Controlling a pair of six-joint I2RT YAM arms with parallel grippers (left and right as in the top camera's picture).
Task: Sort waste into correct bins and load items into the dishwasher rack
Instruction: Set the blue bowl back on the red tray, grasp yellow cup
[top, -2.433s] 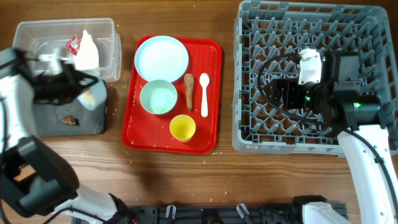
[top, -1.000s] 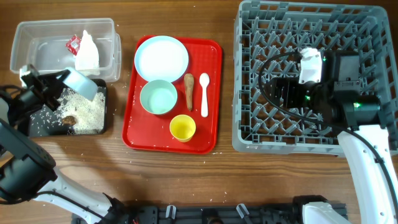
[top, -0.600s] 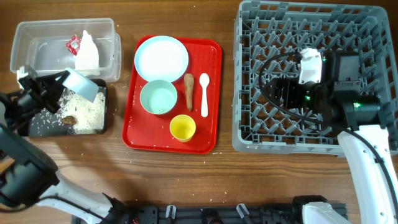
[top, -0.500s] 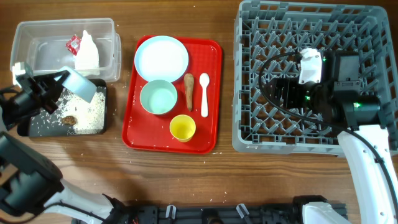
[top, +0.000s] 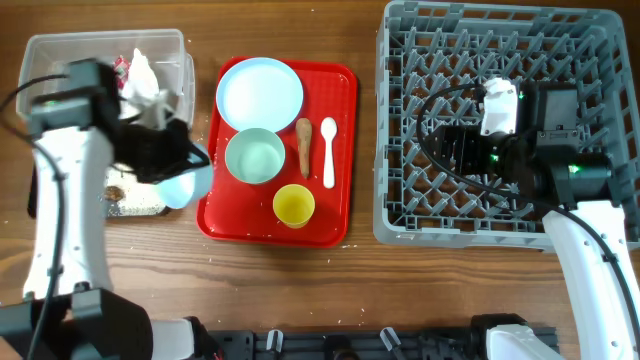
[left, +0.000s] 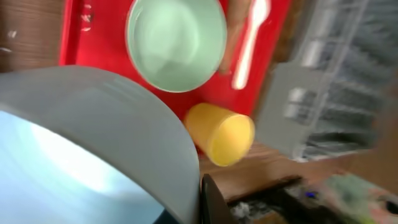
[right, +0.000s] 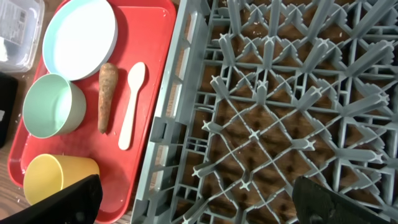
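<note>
**Left arm.** The left gripper (top: 168, 166) is clamped on the rim of the blue bowl (top: 186, 183). The wrist view shows one dark finger against the bowl's outer wall. The bowl hangs in the air over the gap between the black tray (top: 118, 180) and the red tray (top: 335, 215), with its mouth turned partly sideways. Its inside looks clean. I judge it is being carried towards the red tray.

**Right arm.** The right gripper (right: 196, 186) hovers over the rack with its jaws spread wide and nothing between them. This looks like a waiting post, perhaps to receive the bowl.

**Containers.**
- Tub (top: 100, 40): holds the paper (top: 140, 72) and the wrapper (top: 122, 62). The arm hides the rest of it.
- Black tray: rice (top: 138, 203) shows along its near edge. The arm covers most of the tray, so its full contents cannot be confirmed.
- Red tray:
  - The plate (top: 260, 93) is at the far end, with the green bowl (top: 255, 157) just below it. The bowl is upright and looks empty.
  - The cup (top: 294, 205) is nearest the front edge.
  - The stick (top: 304, 146) and the spoon (top: 329, 152) lie side by side, close but apart.
- Rack: no dish is seen among its pegs.

**Finding.** The stick is waste not yet binned. No dishes are loaded yet.
</note>
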